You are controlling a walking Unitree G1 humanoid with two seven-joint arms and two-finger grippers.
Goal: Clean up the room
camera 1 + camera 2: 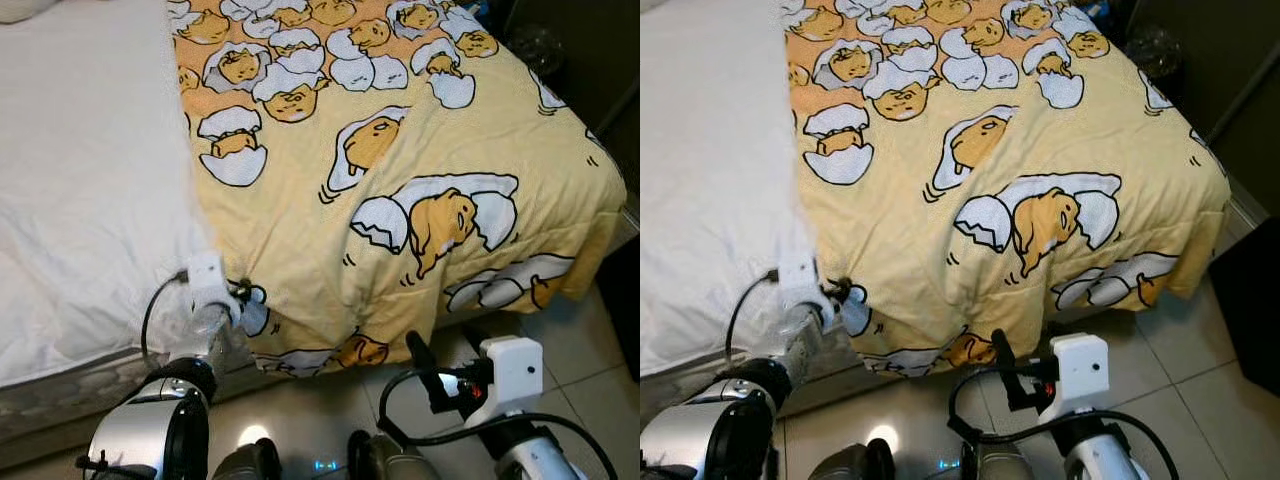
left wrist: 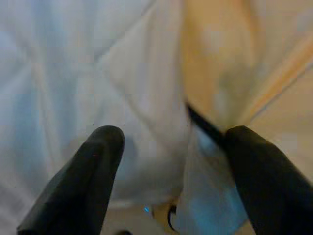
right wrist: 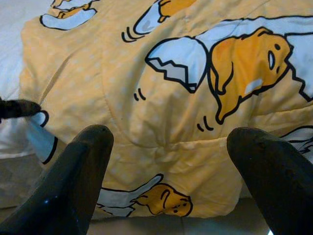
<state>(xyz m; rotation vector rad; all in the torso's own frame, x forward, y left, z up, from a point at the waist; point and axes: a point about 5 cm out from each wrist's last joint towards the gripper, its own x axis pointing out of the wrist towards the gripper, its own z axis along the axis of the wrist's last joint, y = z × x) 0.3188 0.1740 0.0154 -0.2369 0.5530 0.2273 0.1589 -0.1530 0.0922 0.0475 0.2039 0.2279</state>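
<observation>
Your left gripper (image 1: 238,292) sits at the lower left of the head view, right at the corner of the yellow blanket (image 1: 420,160) where it meets the white sheet (image 1: 80,170). In the left wrist view its fingers (image 2: 93,166) stand spread, with the blanket edge and sheet bunched between them, one finger already against the yellow fabric; nothing is pinched yet. The blanket covers the centre and right of the frame and droops over the foot of the bed toward the tiled floor (image 1: 560,340).

Your right gripper (image 1: 425,370) hovers low at the bottom right, in front of the hanging hem, its fingers (image 3: 73,181) wide apart and holding nothing.

The step looks like taking the blanket corner to straighten it. Push the left gripper deeper so only the yellow edge sits between the fingers, not the sheet, then close firmly before pulling
</observation>
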